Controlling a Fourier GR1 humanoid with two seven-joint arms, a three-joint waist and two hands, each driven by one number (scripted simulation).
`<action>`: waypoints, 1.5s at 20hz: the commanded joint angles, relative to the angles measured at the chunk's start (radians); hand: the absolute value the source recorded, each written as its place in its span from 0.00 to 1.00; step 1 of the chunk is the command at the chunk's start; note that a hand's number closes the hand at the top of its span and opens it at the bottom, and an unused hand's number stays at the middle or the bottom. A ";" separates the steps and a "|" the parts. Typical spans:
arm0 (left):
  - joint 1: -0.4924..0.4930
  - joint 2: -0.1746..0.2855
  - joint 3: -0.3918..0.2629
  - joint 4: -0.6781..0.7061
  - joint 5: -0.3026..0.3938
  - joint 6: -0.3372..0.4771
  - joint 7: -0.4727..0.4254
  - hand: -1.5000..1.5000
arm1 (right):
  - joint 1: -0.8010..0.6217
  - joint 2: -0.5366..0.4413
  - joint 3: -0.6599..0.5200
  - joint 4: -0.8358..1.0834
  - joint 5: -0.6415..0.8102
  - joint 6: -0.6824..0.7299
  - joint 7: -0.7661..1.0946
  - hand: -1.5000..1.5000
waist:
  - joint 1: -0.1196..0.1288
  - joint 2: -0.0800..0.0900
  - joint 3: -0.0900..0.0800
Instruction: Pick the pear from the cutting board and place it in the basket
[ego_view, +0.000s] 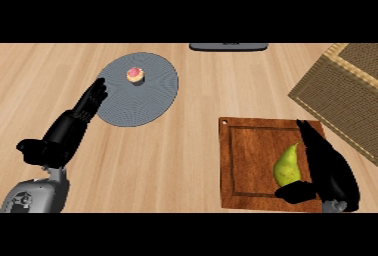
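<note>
1. Yellow-green pear (288, 165) lies on the wooden cutting board (247, 155), near its right side.
2. Right hand (328, 167): fingers straight along the pear's right flank, thumb at its broad base; not closed round it.
3. Left hand (90, 102) rests open beside the grey plate (151, 95).
4. Handling: probably light, stiff and smooth, apt to roll; grasp across the broad lower body.
5. Wicker basket (347, 85) stands near the board, on the desk.
</note>
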 joint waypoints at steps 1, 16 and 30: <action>-0.021 0.038 0.062 -0.020 0.053 -0.054 0.048 0.50 | -0.018 0.017 -0.029 0.038 0.002 0.031 0.007 0.00 | 0.001 0.000 0.000; 0.014 -0.012 0.046 -0.012 -0.003 -0.053 -0.001 0.50 | 0.014 0.068 0.020 0.161 0.052 0.041 -0.113 1.00 | 0.000 0.000 0.000; -0.014 -0.019 0.046 0.048 -0.031 -0.049 -0.066 0.50 | -0.410 0.229 0.022 0.553 0.232 -0.058 0.161 1.00 | 0.025 0.006 0.000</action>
